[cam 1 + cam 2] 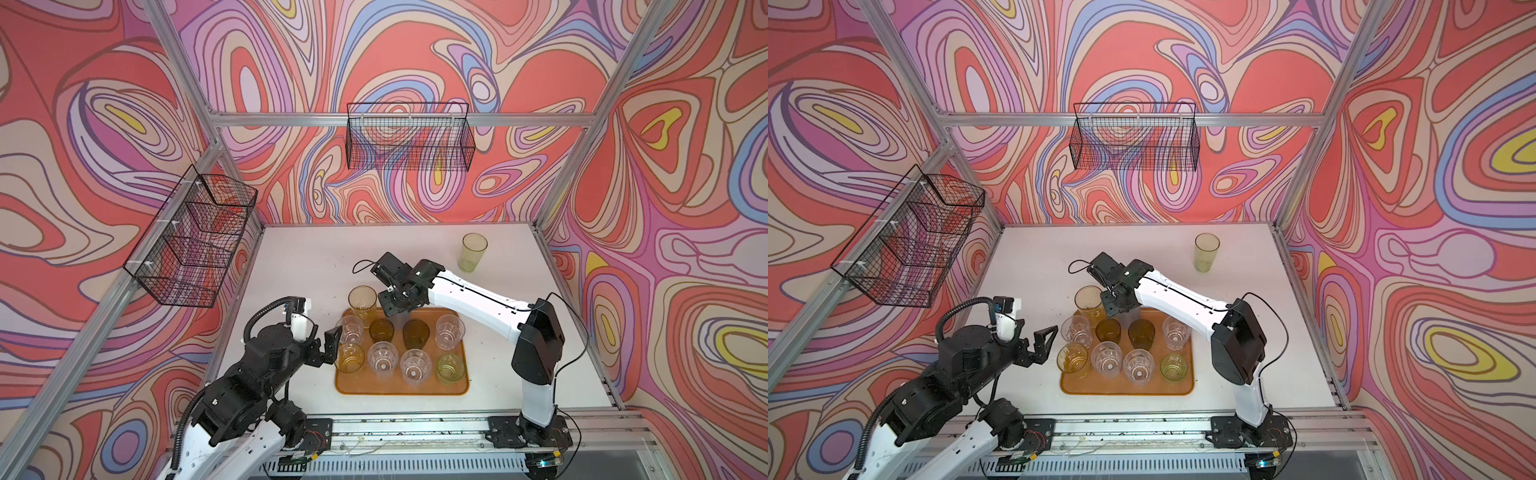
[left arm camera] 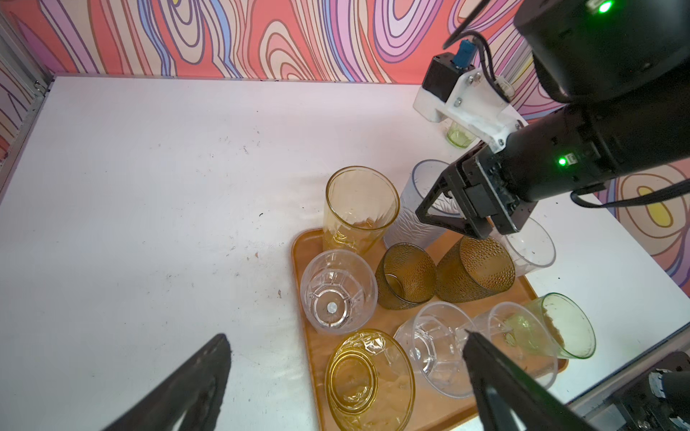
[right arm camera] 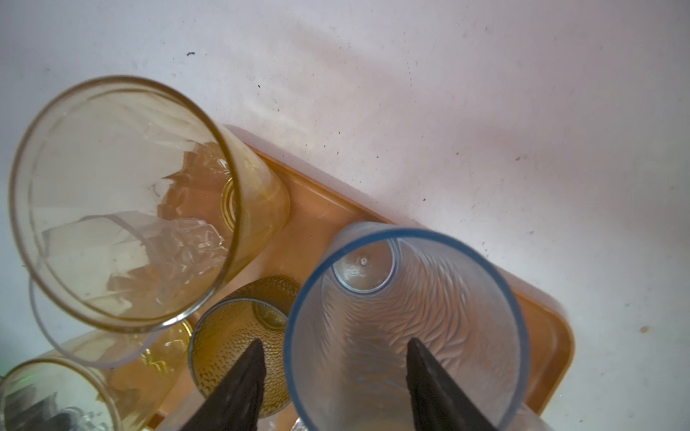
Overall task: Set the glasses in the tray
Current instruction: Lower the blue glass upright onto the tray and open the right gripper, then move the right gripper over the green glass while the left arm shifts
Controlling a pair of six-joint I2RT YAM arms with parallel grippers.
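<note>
My right fingers [image 3: 334, 380] stood apart, straddling the rim of the grey-blue tumbler [image 3: 410, 317] without pinching it: one finger inside the mouth, one outside the wall. That tumbler stood upright at the upper edge of the tray [image 1: 399, 390] in both top views, just beside the tall yellow tumbler [image 1: 362, 301] at the tray's upper-left corner. Eight short tumblers [image 1: 382, 365] filled two rows of four lower in the frame. The yellow-green tumbler [image 1: 473, 251] stood alone on the tabletop [image 1: 311, 257], to the upper right, well apart from the tray. My left fingers [image 2: 345, 336] were spread wide and empty at the tray's left edge
</note>
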